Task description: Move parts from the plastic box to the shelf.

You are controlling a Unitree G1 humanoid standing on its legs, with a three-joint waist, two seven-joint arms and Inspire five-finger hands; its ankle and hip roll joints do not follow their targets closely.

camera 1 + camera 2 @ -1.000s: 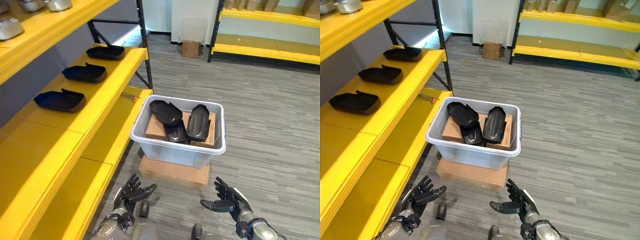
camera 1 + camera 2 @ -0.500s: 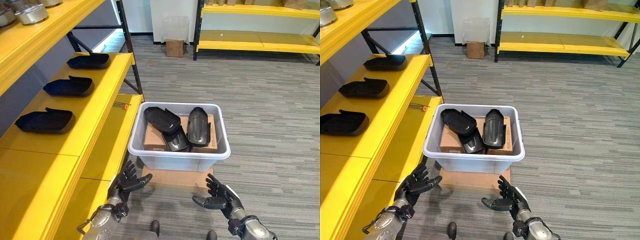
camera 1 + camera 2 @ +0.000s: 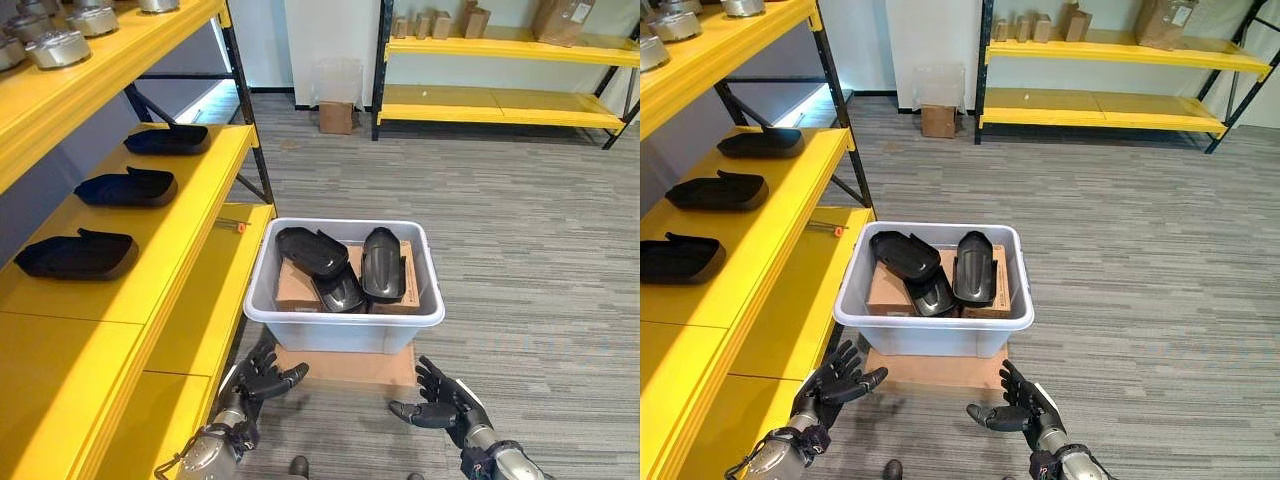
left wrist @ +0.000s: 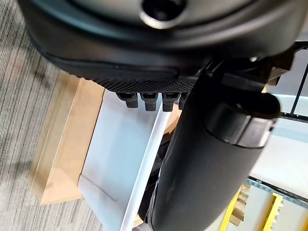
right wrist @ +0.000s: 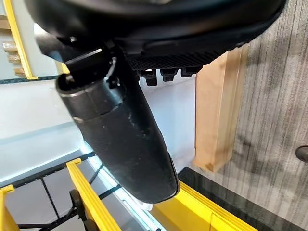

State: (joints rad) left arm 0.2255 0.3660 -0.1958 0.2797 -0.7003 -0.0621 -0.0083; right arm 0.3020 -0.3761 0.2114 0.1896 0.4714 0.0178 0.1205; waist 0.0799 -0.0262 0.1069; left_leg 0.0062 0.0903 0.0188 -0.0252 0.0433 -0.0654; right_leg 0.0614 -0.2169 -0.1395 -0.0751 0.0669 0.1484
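The left robot hand [image 3: 262, 381] and right robot hand [image 3: 440, 405] hang low with fingers spread, holding nothing, just short of the near wall of the plastic box [image 3: 345, 326]. The step in hand appears to be the approach. Three black parts [image 3: 340, 265] lie in the box on cardboard cartons [image 3: 297, 288]. The next move likely calls for reaching over the rim. The shelf [image 3: 190, 235] stands just left, three parts [image 3: 128, 187] already on it; bare board lies nearer. Open floor [image 3: 530, 250] lies right.
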